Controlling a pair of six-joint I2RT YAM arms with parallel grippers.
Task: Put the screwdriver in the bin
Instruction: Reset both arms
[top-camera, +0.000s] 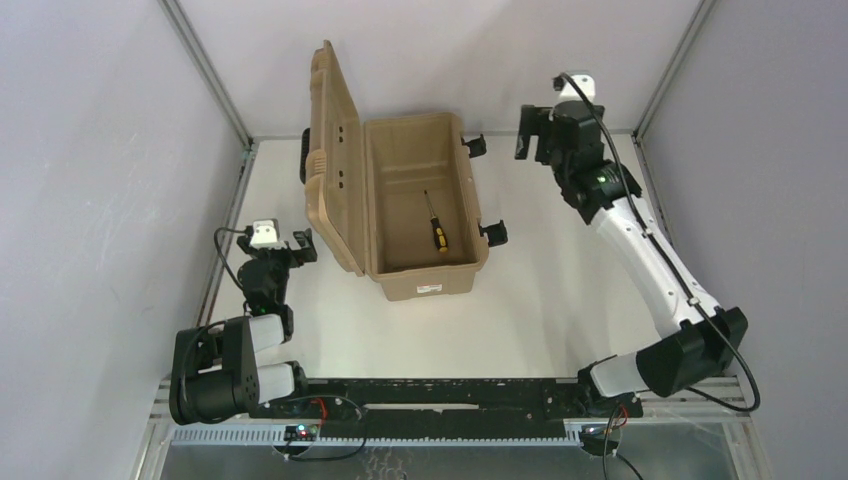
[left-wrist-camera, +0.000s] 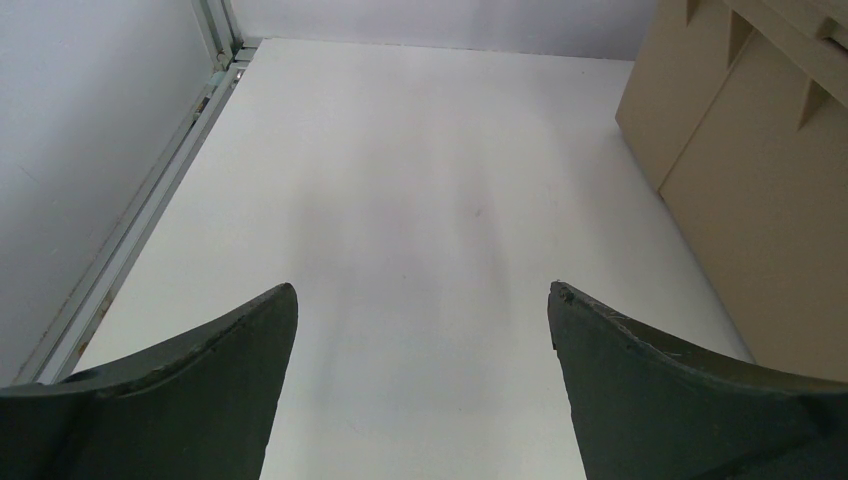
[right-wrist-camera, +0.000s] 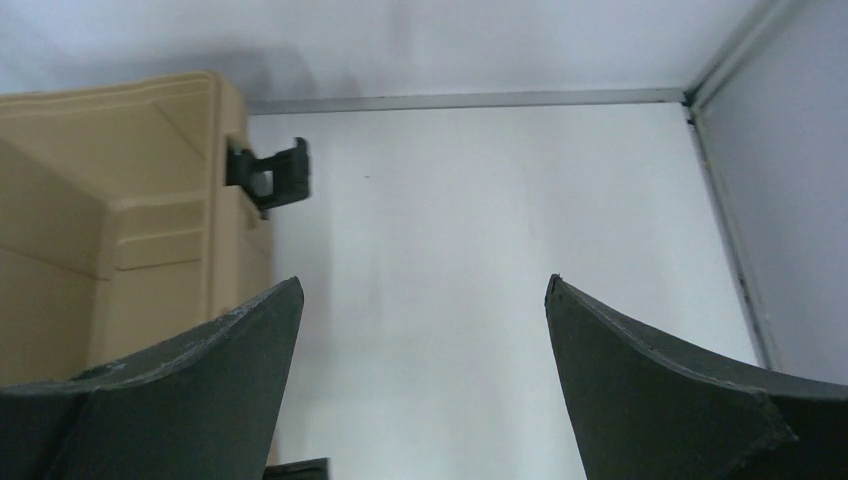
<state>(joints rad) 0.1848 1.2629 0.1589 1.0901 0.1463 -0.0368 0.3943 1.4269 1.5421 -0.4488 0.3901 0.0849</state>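
Observation:
The screwdriver (top-camera: 437, 228), with a thin dark shaft and a black and yellow handle, lies on the floor inside the bin (top-camera: 430, 285), a tan toolbox with its lid (top-camera: 332, 150) standing open on the left. My right gripper (top-camera: 534, 132) is open and empty, to the right of the bin's far end; the bin wall (right-wrist-camera: 120, 240) and a black latch (right-wrist-camera: 272, 173) show in the right wrist view. My left gripper (top-camera: 298, 247) is open and empty, left of the bin; the tan lid (left-wrist-camera: 760, 200) shows at right in the left wrist view.
White table (top-camera: 540, 300) with grey walls all round and metal rails along its left (left-wrist-camera: 150, 210) and far edges. Black latches (top-camera: 494, 233) stick out from the bin's right side.

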